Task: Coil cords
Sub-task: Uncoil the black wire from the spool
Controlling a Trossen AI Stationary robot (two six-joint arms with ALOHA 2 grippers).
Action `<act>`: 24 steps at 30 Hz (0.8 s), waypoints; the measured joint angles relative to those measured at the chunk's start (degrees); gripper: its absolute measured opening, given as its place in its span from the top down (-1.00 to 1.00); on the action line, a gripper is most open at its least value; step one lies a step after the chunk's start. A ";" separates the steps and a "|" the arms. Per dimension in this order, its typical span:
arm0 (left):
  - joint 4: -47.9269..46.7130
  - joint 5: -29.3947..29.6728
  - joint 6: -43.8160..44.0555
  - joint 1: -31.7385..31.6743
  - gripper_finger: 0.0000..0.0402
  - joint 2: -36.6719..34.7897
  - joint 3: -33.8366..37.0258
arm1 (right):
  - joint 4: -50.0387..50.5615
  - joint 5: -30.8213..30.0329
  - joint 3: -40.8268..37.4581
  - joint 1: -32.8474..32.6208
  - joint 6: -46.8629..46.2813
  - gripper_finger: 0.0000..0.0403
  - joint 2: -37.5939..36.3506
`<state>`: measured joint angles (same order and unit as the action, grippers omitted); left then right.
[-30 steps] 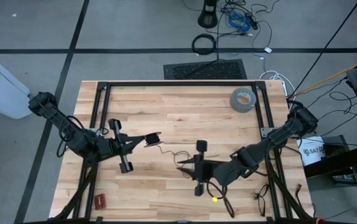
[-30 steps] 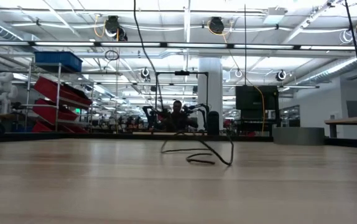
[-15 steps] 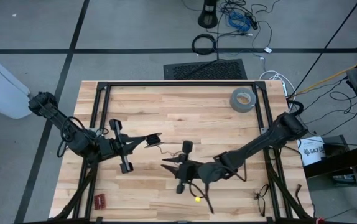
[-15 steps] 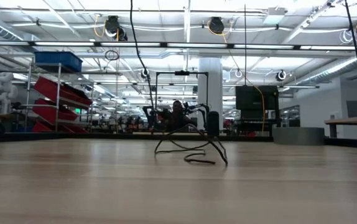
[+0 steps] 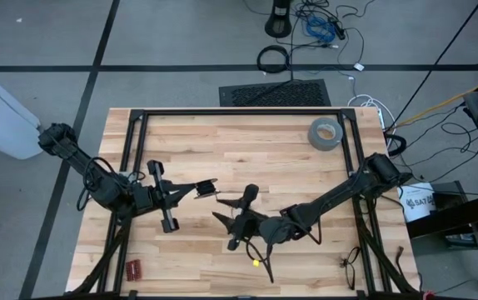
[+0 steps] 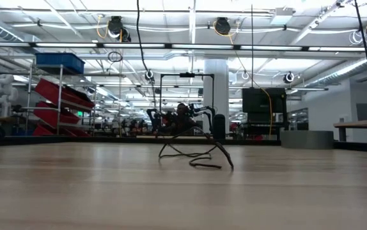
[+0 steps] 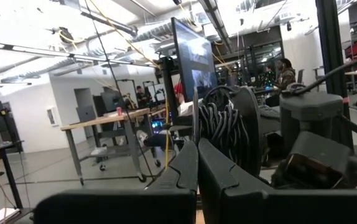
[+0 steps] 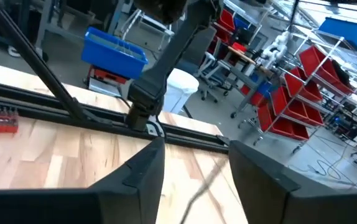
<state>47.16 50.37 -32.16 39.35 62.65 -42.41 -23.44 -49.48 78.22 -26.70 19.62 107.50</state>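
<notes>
**Item: the cord**. One long, very thin black wire, lying near the middle of the surface between my two arms. One end is wound into a small bundle at the tip of my left hand; in the left wrist view that bundle sits just past the fingers. The loose remainder trails toward my right hand, and in the low view it rests as slack loops, partly lifted off the wood.

**Handling, as I judge it:** very light, limp, no spring worth counting on, prone to tangle and to slip from a hard pinch. I judge the best hold to be on the raised loops of the free run close to the coil.

**Left hand:** clenched, fingers pressed together. The wound bundle hangs at their tip; I cannot see the exact contact.

**Right hand:** released, fingers spread, well up over the surface and the slack wire, nothing between them in the right wrist view.

**Surroundings:**
- grey tape roll, far corner, well apart.
- small red object, near corner on the left arm's side, well apart.
- black frame rails around the surface.

**Obstruction:** none on the wood near the wire. The two hands stand close together, so I count collision between them as the main risk.
</notes>
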 joint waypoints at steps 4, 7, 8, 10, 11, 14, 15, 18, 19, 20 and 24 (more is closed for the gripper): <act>-0.15 0.00 0.28 0.00 1.00 0.00 0.00 | 0.31 0.35 0.00 0.48 -0.41 0.16 -0.02; -0.17 0.00 0.28 0.00 1.00 0.00 0.00 | 1.03 0.19 0.00 0.95 -1.18 0.19 -0.02; -0.17 0.00 0.28 0.00 1.00 0.00 0.00 | 1.11 0.12 0.00 0.94 -1.23 0.20 -0.02; -0.19 -0.01 0.28 0.00 1.00 0.00 0.00 | 0.96 0.25 0.00 0.81 -1.48 0.22 -0.02; -0.19 -0.01 0.28 0.00 1.00 0.00 0.00 | 1.04 0.35 0.00 0.81 -1.85 0.24 -0.02; -0.17 -0.02 0.28 0.00 1.00 0.00 0.00 | 1.40 0.36 0.00 0.90 -2.43 0.32 -0.02; -0.17 -0.02 0.28 0.00 1.00 0.00 0.00 | 1.39 0.33 0.00 0.95 -2.43 0.35 -0.02; -0.17 -0.02 0.28 0.00 1.00 0.00 0.00 | 1.54 0.63 0.00 0.91 -2.47 0.45 -0.02; -0.17 -0.02 0.28 0.00 1.00 0.00 0.00 | 1.58 1.54 0.00 0.90 -2.56 0.48 -0.02; -0.17 -0.02 0.26 0.00 1.00 0.00 0.00 | 1.53 2.25 0.00 0.92 -2.86 0.51 -0.02; -0.17 -0.02 0.27 0.00 1.00 0.00 0.00 | 1.62 3.37 0.00 1.39 -4.15 0.65 -0.02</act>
<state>46.99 50.35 -31.89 39.35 62.65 -42.41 -21.82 -46.11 78.22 -25.32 15.46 107.48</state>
